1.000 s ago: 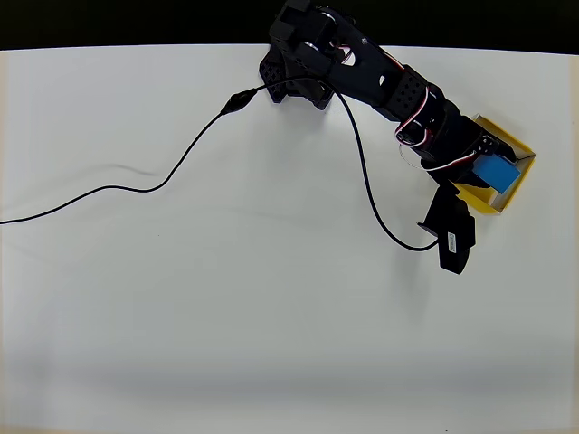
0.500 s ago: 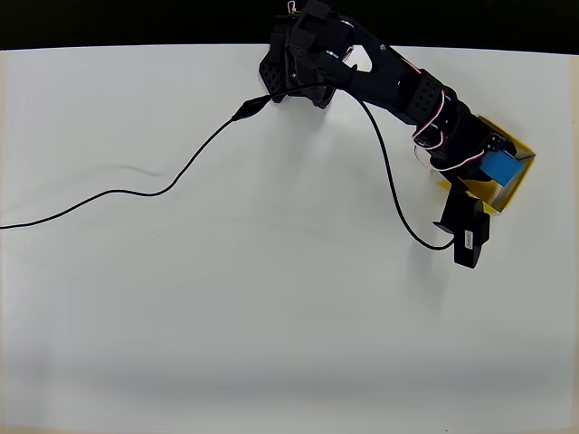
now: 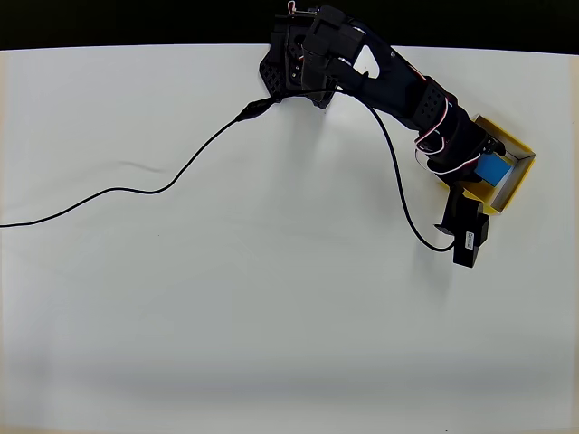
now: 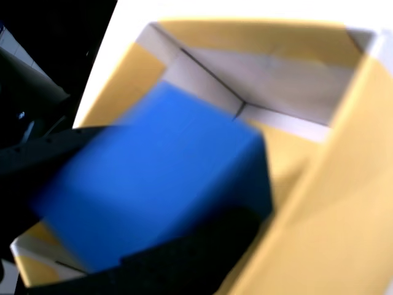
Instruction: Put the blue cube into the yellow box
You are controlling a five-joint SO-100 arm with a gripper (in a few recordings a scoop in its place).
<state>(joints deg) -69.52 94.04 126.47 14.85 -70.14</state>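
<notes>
The yellow box (image 3: 517, 152) sits near the table's right edge in the overhead view. My gripper (image 3: 485, 165) reaches into it from the left, opening around the blue cube (image 3: 494, 169), which sits within the box's outline. In the wrist view the blue cube (image 4: 159, 184) is blurred and large, between a dark finger (image 4: 55, 150) on the left and another finger (image 4: 190, 258) below. It is low inside the yellow box (image 4: 344, 203), close to the pale inner walls (image 4: 276, 80). Whether the cube touches the floor cannot be told.
A black cable (image 3: 136, 186) snakes from the arm's base (image 3: 298, 63) across the left half of the white table (image 3: 271, 316). The wrist camera block (image 3: 468, 237) juts out below the box. A dark strip lies beyond the table's far edge.
The arm has stretched further toward the box and dropped lower. The cube has sunk deeper into the box, and the camera block has swung slightly right.
</notes>
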